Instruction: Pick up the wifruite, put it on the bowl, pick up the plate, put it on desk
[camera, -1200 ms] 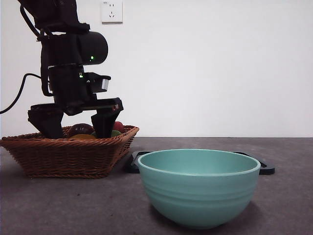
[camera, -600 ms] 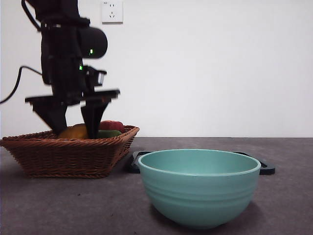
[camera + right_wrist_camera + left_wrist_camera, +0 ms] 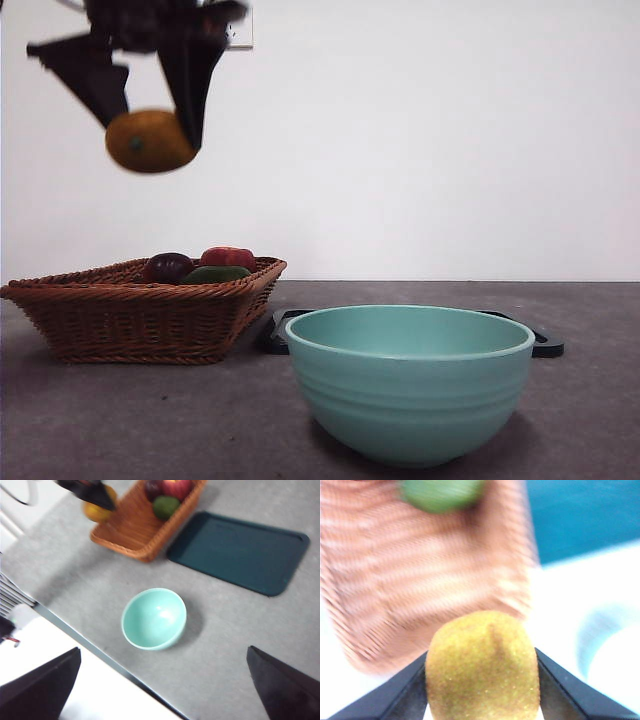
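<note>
Front view: the left gripper (image 3: 150, 125) hangs high above the basket (image 3: 140, 310), jaws clamped on the wifruite (image 3: 150, 141) — long axis level, dark dot facing the camera. Open air lies between it and the bowl (image 3: 410, 385), which stands on the desk (image 3: 150, 420).

Left wrist view: the fruit fills the jaws, its sides touching both.

Right wrist view: the right gripper (image 3: 165, 690) waits high over the desk's near edge, jaws wide apart — tray (image 3: 240, 550) beside the basket, bowl apart from both.

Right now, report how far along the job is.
Done: the left gripper has the wifruite clamped, high above the wicker basket. In hand: carrying it to the empty teal bowl. Left: dropping it in, then moving the dark tray.
</note>
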Available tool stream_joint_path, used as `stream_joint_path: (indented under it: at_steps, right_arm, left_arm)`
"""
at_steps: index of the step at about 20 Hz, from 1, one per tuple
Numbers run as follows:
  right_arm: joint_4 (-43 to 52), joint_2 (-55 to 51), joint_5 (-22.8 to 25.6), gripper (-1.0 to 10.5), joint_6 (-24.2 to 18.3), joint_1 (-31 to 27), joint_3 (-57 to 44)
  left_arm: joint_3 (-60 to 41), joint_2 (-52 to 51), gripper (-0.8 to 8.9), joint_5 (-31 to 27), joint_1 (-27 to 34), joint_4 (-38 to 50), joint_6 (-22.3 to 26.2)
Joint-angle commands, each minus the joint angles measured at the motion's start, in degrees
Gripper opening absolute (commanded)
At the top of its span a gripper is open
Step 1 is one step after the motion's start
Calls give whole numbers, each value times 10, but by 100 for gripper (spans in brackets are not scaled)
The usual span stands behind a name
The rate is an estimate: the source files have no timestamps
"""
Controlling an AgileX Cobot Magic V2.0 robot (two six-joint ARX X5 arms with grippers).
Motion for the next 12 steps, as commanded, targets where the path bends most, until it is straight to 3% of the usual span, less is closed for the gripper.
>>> stream_joint_path:
  at_steps: [1, 12]
  right_arm:
    - [-16, -6, 7, 635, -16, 2, 18]
    - [-43, -23, 6, 635, -18, 2, 22]
  left_arm:
    - [13, -8, 241, 0, -43, -11, -55]
    - [13, 4, 245, -2, -257, 3, -147]
